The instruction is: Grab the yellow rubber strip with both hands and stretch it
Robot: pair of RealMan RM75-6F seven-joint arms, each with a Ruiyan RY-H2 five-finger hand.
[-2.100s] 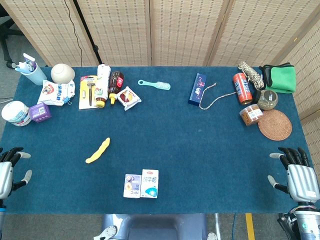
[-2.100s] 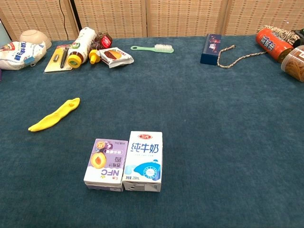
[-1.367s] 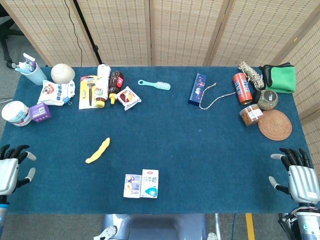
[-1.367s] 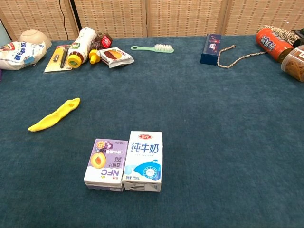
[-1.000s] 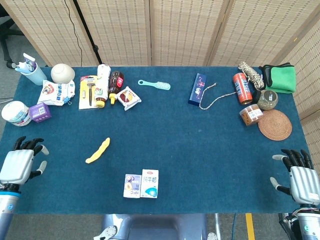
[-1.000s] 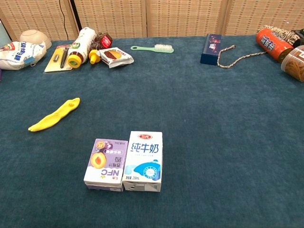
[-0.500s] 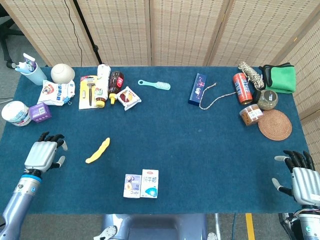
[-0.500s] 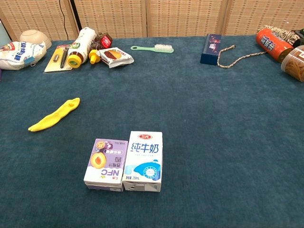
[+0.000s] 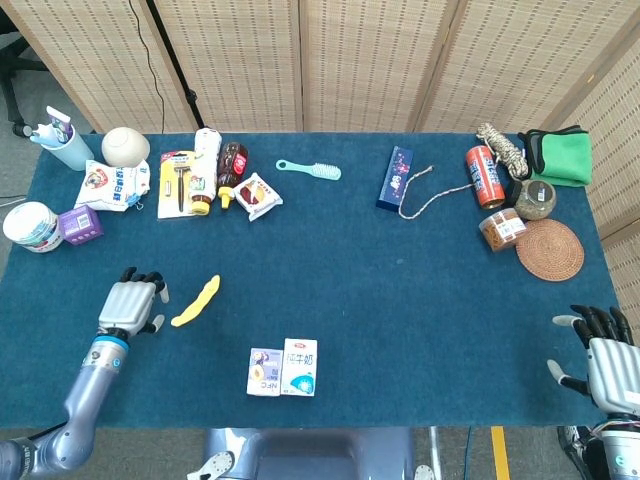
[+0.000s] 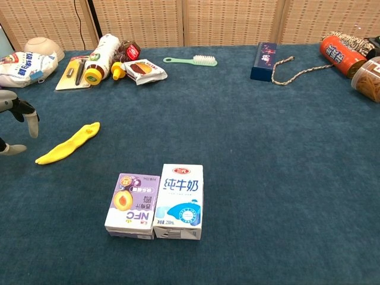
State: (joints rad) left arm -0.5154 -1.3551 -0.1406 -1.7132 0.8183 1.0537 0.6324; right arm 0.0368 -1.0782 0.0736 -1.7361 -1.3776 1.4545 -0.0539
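Observation:
The yellow rubber strip (image 9: 196, 301) lies slanted on the blue tablecloth, left of centre; in the chest view the yellow rubber strip (image 10: 68, 143) lies at the left. My left hand (image 9: 131, 302) hovers just left of the strip's lower end, fingers spread and holding nothing. Only the left hand's fingertips (image 10: 31, 122) show at the chest view's left edge. My right hand (image 9: 606, 356) stays at the table's near right corner, open, far from the strip.
Two drink cartons (image 9: 283, 371) stand near the front edge, right of the strip. Along the back are a bowl (image 9: 125, 146), bottles (image 9: 208, 160), a green brush (image 9: 309, 169), a blue box (image 9: 396, 177), a rope (image 9: 430, 194), a red can (image 9: 484, 176) and a woven coaster (image 9: 549, 249).
My left hand has moved right from the table's left edge to just beside the strip. The right hand has drifted slightly down and right. The strip has not moved.

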